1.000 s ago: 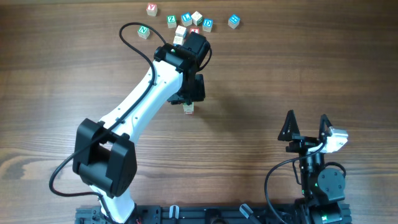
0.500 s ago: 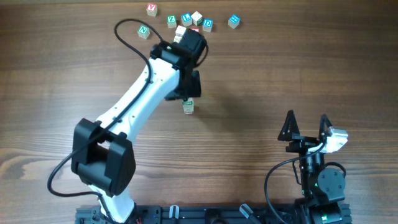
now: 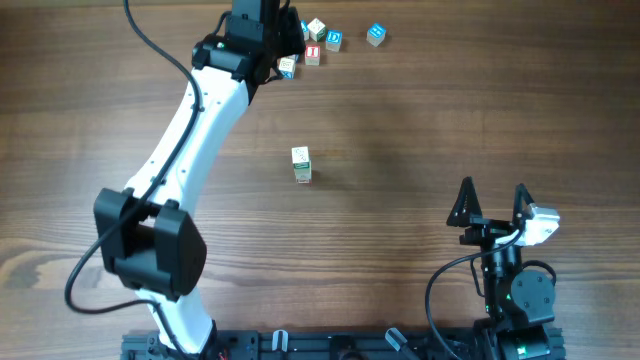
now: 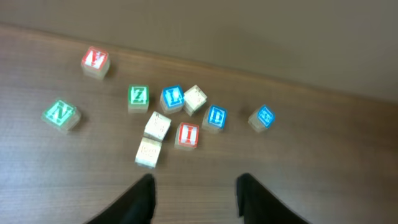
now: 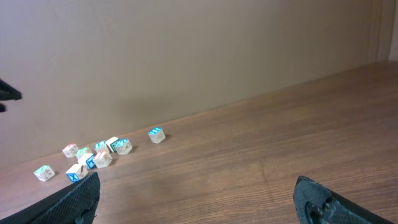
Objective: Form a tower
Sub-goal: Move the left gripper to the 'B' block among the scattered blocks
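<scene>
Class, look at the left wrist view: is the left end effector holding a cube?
No, the left end effector stands open and empty; the cubes lie beyond it.

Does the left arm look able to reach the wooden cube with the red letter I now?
Probably yes. The left gripper hangs open facing the wooden cube with the red letter I, with bare wooden table between them. A pale wooden cube sits close beside it and may crowd one finger.

the tower (image 3: 301, 164) stands alone on the table (image 3: 450, 120), well behind the left pincer (image 3: 262, 25), while loose cubes (image 3: 313, 55) lie just to the pincer's right.
</scene>
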Tool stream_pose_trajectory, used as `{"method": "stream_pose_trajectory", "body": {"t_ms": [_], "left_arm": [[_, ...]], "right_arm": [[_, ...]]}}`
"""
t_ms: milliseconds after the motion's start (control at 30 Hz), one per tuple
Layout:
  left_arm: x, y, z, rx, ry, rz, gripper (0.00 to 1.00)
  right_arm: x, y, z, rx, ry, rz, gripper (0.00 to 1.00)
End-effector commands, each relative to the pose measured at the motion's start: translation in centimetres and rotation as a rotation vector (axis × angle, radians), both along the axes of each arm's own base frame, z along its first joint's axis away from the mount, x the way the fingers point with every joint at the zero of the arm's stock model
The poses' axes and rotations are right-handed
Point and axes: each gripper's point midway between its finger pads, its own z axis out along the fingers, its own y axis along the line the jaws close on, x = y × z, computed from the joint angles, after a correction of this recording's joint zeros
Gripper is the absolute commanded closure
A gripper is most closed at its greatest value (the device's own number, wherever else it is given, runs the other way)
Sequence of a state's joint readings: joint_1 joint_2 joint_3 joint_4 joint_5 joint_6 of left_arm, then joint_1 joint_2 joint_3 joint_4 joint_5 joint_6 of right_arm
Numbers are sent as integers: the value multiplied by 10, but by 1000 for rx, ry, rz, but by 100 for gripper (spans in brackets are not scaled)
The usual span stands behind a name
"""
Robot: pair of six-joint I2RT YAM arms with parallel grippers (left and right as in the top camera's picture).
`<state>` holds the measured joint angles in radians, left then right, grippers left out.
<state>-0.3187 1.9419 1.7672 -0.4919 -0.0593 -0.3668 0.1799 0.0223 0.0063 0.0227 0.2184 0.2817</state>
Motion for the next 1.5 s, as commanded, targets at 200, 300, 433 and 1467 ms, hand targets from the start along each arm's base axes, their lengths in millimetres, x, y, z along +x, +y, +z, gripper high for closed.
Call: {"method": "stream_pose_trajectory", "body": {"t_ms": [200,300,433,1467], "left_arm": [[45,0,-120,54,87,13,46],[45,3,-157,73,144,18,39],[44,12,-190,89,198,32,35],[41,26,-212,80,245,44,56]], "right_arm": [[0,-3,2,-15,-9,-15,0],[0,-3,2,-15,-9,-15,0],[0,-3,2,-15,-9,-15,0],[0,-3,2,-15,-9,-15,0]]}}
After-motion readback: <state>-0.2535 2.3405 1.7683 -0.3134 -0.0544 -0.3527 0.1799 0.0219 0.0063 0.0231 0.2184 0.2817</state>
